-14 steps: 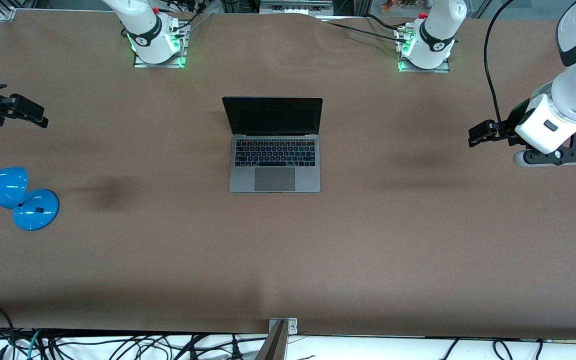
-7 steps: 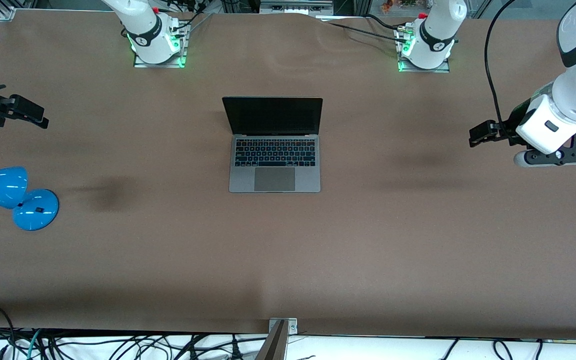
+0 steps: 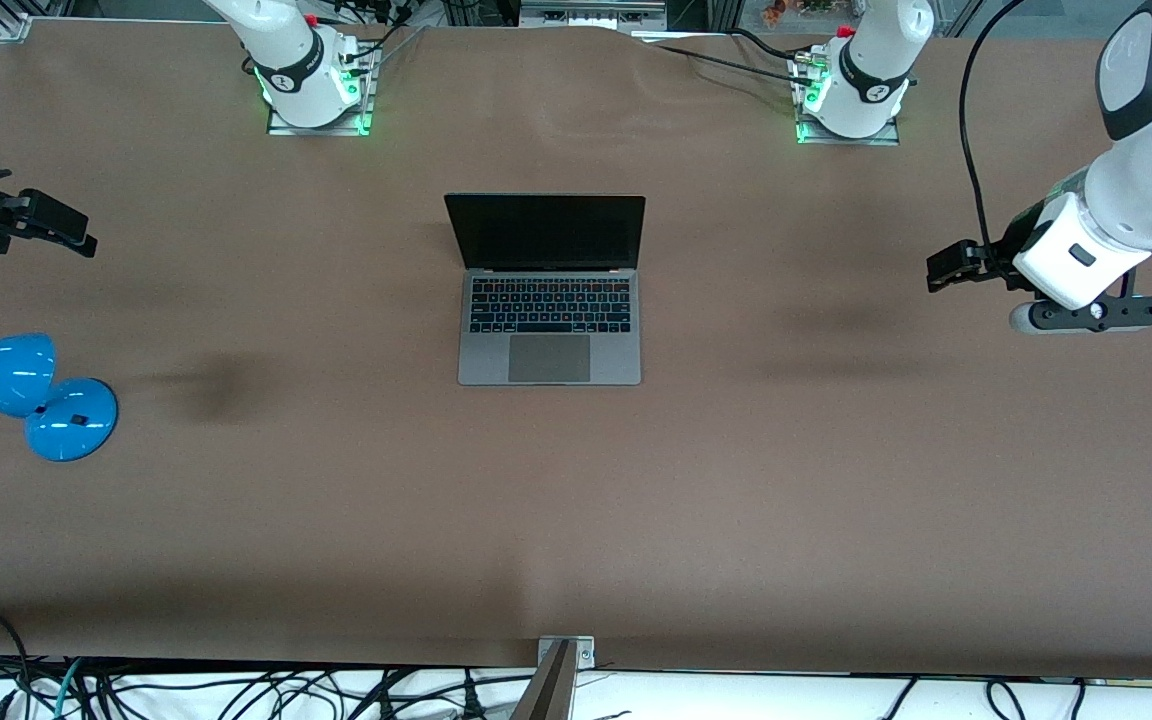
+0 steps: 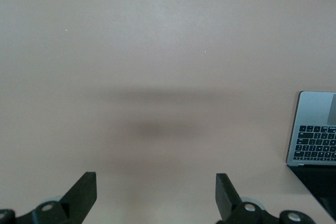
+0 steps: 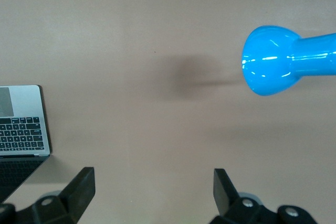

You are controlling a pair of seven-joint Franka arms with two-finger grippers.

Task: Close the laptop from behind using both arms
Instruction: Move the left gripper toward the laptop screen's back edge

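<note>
Since the earlier frame, only the left claw [image 3: 944, 268] had moved, drifting slightly toward the laptop [image 3: 549, 290] and the robot bases while staying above bare brown surface [image 3: 736, 480] at the left arm's end. Its 2 fingers [image 4: 84, 195] stood wide apart, holding nothing. The right claw [image 3: 61, 230] hung over the right arm's end of the surface, its fingers [image 5: 80, 184] also spread and empty. The laptop sat open in the middle of the surface, between the 2 arms and well apart from both, its dark screen upright and facing the front camera. A blue lamp [image 3: 21, 390] rested nearer to the front camera than the right claw.
</note>
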